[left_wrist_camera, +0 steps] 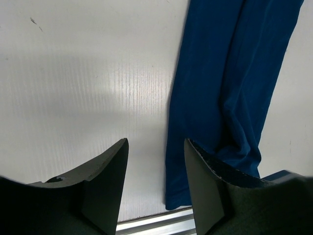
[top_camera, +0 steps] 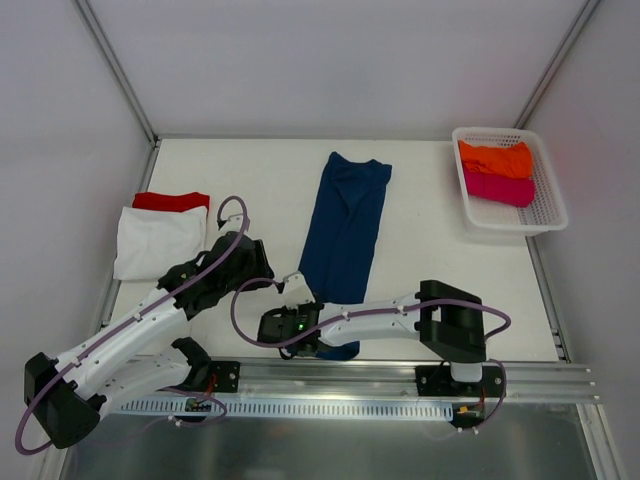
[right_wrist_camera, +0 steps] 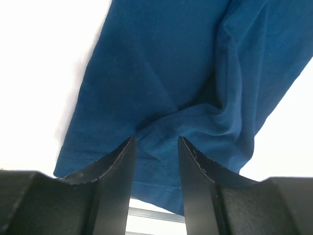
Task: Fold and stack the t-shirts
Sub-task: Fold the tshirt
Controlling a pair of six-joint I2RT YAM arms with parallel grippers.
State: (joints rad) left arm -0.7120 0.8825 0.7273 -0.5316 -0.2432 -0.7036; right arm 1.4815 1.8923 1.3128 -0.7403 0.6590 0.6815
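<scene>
A navy blue shirt [top_camera: 345, 225] lies in the middle of the bench [top_camera: 250, 170], folded lengthwise into a long narrow strip that runs from the upper centre of the overhead frame down to the near edge. No chest print shows on the side facing up.

The left tool [top_camera: 262, 275] hangs half open just beside the strip's left edge. In its wrist view, the left tool [left_wrist_camera: 156, 144] has bare bench between its fingers and the shirt [left_wrist_camera: 230, 73] to the right. The right tool [top_camera: 318, 345] sits over the strip's lower end. Its own camera shows the right tool [right_wrist_camera: 156, 139] half open too, tips down at the hem, with the shirt [right_wrist_camera: 161, 58] puckered into a ridge between them.

At the left, a folded white shirt [top_camera: 160, 240] lies over a red shirt [top_camera: 172, 200]. In the upper right, a white basket [top_camera: 555, 205] holds an orange shirt [top_camera: 495, 158] and a magenta shirt [top_camera: 497, 188].
</scene>
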